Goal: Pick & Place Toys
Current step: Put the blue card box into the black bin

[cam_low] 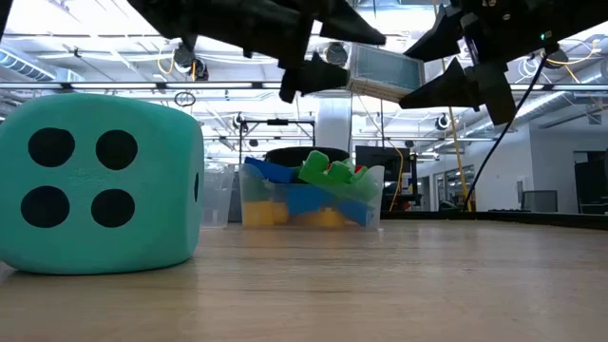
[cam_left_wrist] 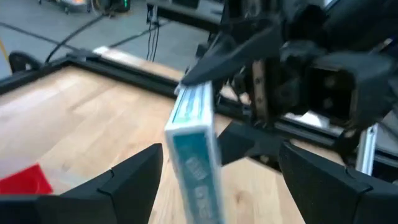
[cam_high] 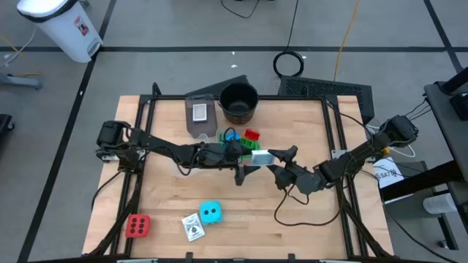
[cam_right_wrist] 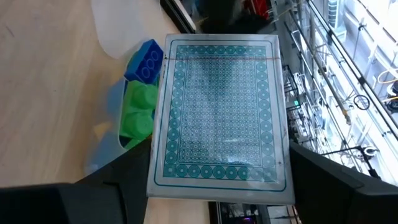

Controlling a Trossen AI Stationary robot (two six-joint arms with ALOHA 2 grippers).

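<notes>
Teal-backed card box hangs mid-table between both arms, pinched by the right gripper while the left gripper gapes wide around it, blocks already in the clear tub, yet cyan cube, red cube and cards wait near.

A card box hangs above the table middle, between the left claw and right claw. Behind it sits a tub of blocks, then a pot. Two dotted cubes and a card lie at the near edge.
</notes>
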